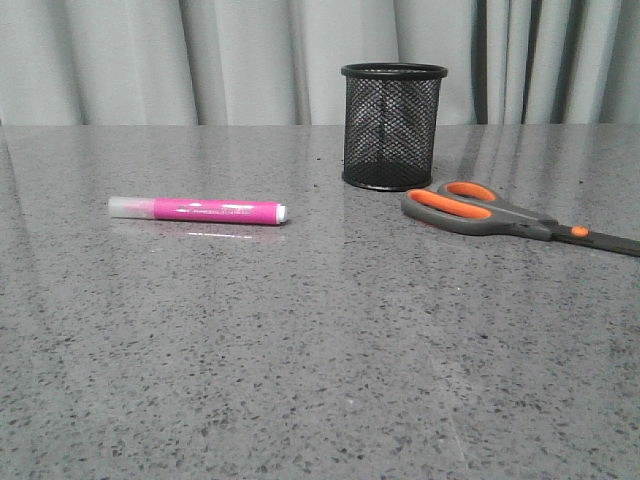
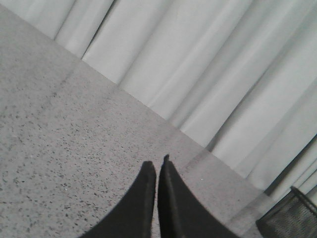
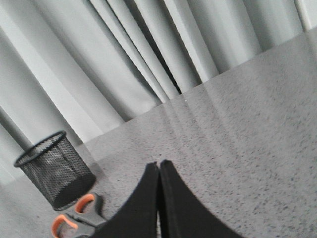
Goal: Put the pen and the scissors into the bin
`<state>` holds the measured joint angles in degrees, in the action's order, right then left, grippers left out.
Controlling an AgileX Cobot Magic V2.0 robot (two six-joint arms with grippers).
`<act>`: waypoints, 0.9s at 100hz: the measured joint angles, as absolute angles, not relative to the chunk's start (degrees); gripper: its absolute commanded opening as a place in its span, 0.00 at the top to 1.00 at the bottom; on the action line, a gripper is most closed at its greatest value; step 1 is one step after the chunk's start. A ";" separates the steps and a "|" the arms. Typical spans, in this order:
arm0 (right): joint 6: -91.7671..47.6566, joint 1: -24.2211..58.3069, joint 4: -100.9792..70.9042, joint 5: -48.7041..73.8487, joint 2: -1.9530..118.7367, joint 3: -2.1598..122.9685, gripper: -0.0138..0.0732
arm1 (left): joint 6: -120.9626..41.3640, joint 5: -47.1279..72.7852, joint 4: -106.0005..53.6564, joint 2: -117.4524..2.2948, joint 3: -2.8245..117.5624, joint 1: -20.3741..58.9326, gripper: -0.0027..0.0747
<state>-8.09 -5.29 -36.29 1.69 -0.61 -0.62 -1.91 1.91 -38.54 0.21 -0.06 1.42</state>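
Observation:
The pink pen [image 1: 198, 210] lies flat on the grey table at the left, whitish cap to the left. The black mesh bin [image 1: 392, 126] stands upright at the back centre. The scissors [image 1: 500, 214] lie flat just right of the bin, orange-lined handles near its base, blades pointing right. Neither gripper shows in the front view. My left gripper [image 2: 157, 164] is shut and empty above bare table, with the bin [image 2: 290, 218] off to one side. My right gripper [image 3: 158, 164] is shut and empty, with the bin [image 3: 54, 170] and the scissors' handles [image 3: 74, 223] beside it.
A grey-white pleated curtain [image 1: 250, 60] hangs behind the table's far edge. The speckled grey tabletop [image 1: 300, 350] stretches wide in front of the objects.

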 measured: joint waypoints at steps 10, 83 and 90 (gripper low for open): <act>-8.09 -5.29 -38.37 3.31 -0.61 -0.51 0.92 | -1.88 1.70 -42.11 0.21 -0.06 1.42 0.99; -20.15 -4.70 -31.52 33.70 34.69 31.12 0.92 | -18.05 29.19 -27.29 -22.44 30.26 1.42 0.99; -20.46 -4.70 -31.49 36.08 37.87 33.32 0.91 | -18.84 31.34 -27.15 -25.51 32.25 1.42 0.99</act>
<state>-20.46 -4.70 -31.49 36.08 37.87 33.32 -18.84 31.34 -27.15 -25.51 32.25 1.42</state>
